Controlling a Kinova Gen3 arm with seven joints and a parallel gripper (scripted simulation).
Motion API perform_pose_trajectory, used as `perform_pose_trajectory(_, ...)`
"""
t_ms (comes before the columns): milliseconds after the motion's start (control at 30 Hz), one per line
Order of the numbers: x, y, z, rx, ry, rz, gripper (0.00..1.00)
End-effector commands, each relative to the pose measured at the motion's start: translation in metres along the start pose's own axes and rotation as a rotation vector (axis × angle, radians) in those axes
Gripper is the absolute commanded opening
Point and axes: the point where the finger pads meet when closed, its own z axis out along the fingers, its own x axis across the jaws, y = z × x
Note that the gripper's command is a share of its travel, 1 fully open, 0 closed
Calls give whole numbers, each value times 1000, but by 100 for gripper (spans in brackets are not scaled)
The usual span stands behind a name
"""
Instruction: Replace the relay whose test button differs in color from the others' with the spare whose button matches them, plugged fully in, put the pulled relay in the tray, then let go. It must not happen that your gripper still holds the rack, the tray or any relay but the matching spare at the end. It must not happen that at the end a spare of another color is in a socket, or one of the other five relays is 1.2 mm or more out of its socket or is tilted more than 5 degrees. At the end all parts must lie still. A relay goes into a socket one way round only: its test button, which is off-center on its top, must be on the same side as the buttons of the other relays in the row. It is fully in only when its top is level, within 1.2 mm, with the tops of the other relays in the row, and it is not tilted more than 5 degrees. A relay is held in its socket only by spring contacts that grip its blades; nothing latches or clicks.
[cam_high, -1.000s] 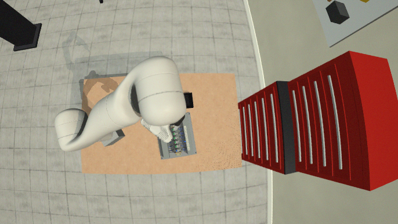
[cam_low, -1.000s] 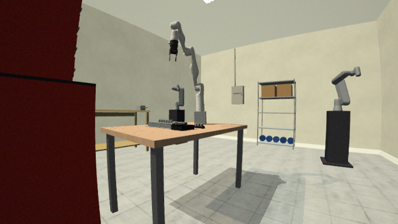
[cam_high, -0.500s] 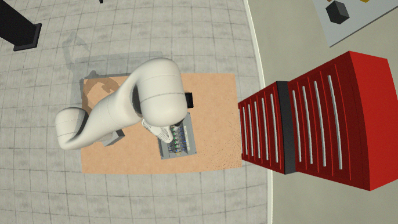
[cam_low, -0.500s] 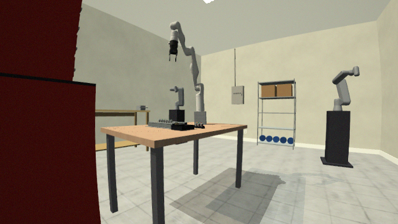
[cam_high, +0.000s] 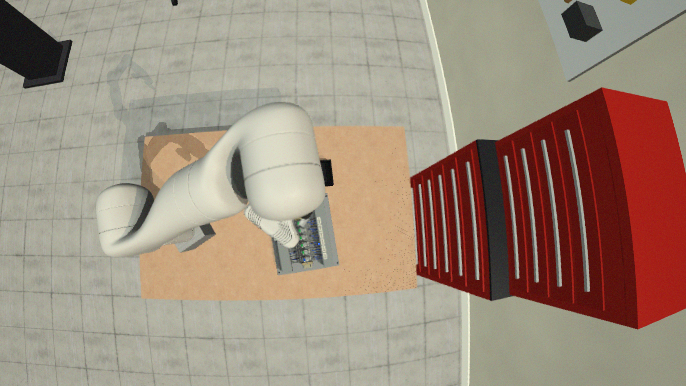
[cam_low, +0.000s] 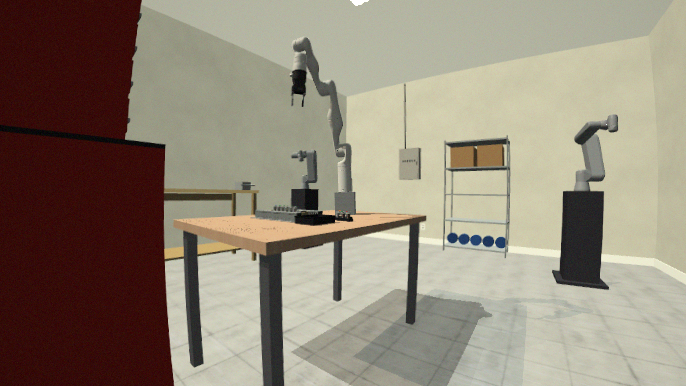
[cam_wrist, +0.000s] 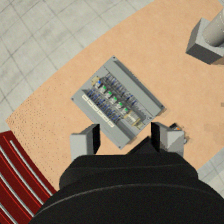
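A flat grey metal rack (cam_wrist: 145, 95) lies tilted in the middle of the wrist view. A row of small relays (cam_wrist: 114, 101) stands in it, most with green buttons. A black tray (cam_low: 315, 218) sits beside it.

Tray (cam_high: 327, 171) half hidden — under arm

Rack (cam_wrist: 150, 97) lies on table (cam_wrist: 60, 107), pincer (cam_wrist: 122, 140) high above
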Motion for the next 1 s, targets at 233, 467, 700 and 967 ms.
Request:
perform_pose_trajectory(233, 1, -1, 1, 11, 15, -9, 100)
perform_pose_trajectory(467, 2, -1, 2, 18, 24, -14, 100)
perform_pose_trajectory(700, 0, -2, 2, 9, 12, -7, 100)
perform_pose_trajectory(967, 1, -2, 3, 18, 24, -14, 100)
